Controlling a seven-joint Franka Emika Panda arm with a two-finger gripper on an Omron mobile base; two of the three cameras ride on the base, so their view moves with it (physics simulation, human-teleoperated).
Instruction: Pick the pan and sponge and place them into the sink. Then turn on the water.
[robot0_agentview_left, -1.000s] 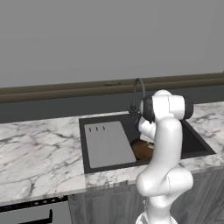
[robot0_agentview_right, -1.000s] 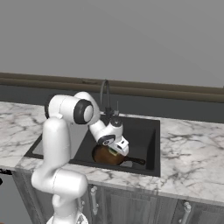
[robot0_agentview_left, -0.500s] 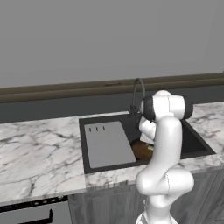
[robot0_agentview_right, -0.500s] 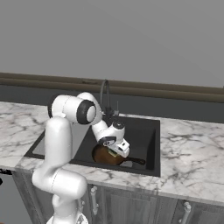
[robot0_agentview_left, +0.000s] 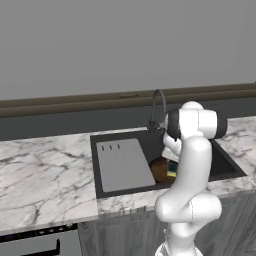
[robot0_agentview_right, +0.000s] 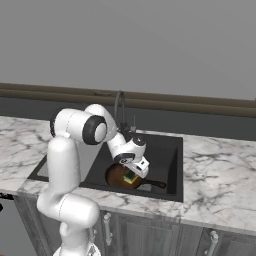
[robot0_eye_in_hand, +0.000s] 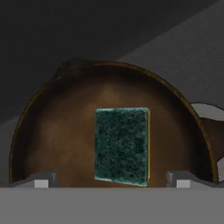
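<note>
The dark-brown pan (robot0_eye_in_hand: 61, 131) lies on the floor of the sink (robot0_agentview_right: 169, 152) basin, its handle pointing toward the front right. The sponge (robot0_eye_in_hand: 121, 145) rests flat in the pan, green side up, with a thin yellow edge showing. My gripper (robot0_eye_in_hand: 110, 180) hangs just above the sponge, open, and its fingertips (robot0_eye_in_hand: 42, 180) stand wide on either side without touching it. From the right base view the gripper (robot0_agentview_right: 135, 169) is low in the basin over the pan (robot0_agentview_right: 117, 176) and sponge (robot0_agentview_right: 131, 177). No water runs from the arched faucet (robot0_agentview_right: 120, 104).
The grey slotted drainboard (robot0_agentview_left: 122, 162) covers the sink's left part. Marble counter (robot0_agentview_left: 45, 175) runs on both sides, and a dark backsplash ledge sits behind the faucet (robot0_agentview_left: 158, 102). Cabinet fronts are below the counter edge.
</note>
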